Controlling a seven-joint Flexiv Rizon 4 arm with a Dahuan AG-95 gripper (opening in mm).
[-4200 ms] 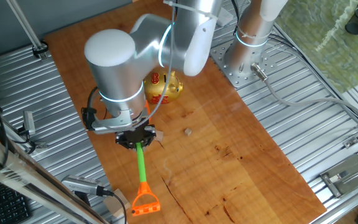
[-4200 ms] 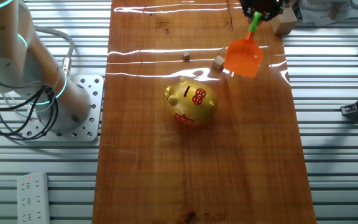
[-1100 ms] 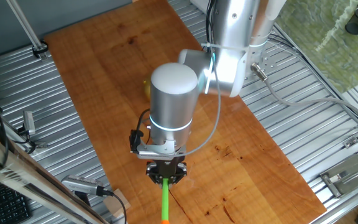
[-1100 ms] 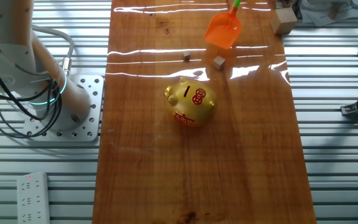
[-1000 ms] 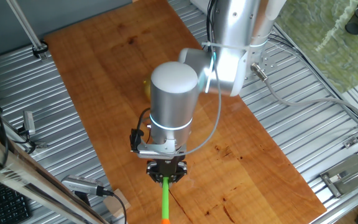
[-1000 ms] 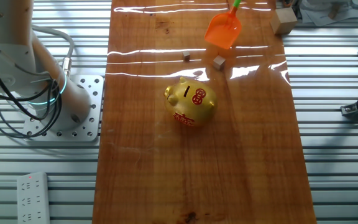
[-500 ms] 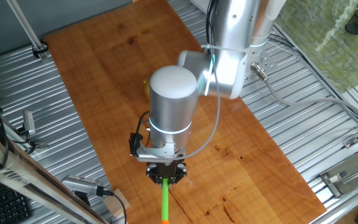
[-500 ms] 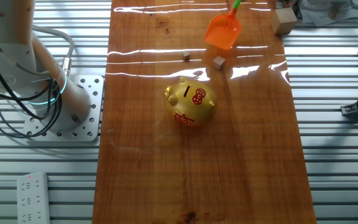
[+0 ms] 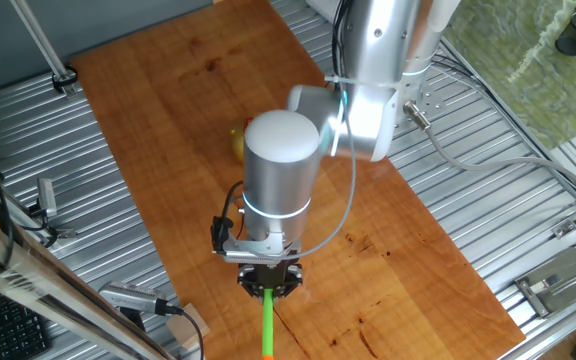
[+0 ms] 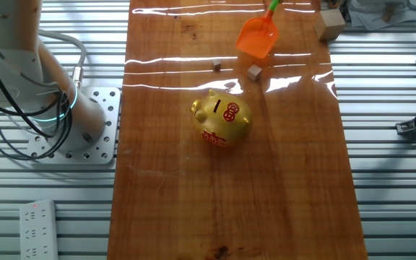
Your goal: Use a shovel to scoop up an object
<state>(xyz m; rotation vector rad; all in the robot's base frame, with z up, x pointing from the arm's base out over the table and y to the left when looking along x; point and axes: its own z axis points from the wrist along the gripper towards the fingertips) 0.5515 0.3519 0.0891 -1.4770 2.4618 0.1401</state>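
Wooden tabletop (image 10: 230, 202) sat on a ribbed metal bench (image 10: 396, 202). On the wood: gold pig figurine (image 10: 222, 118) near the middle, small tan cube (image 10: 253, 71) beyond it, a darker tiny bit (image 10: 216, 66) to its left, apart. Larger wooden block (image 10: 330, 24) at the far right edge, possibly partly off the board. Arm base plate (image 10: 85, 141) was bolted to the bench beside the wood.

We lose the shovel (image 9: 266, 335) handle past both picture edges; the arm (image 9: 280, 175) hides most of the pig (image 9: 237, 143).
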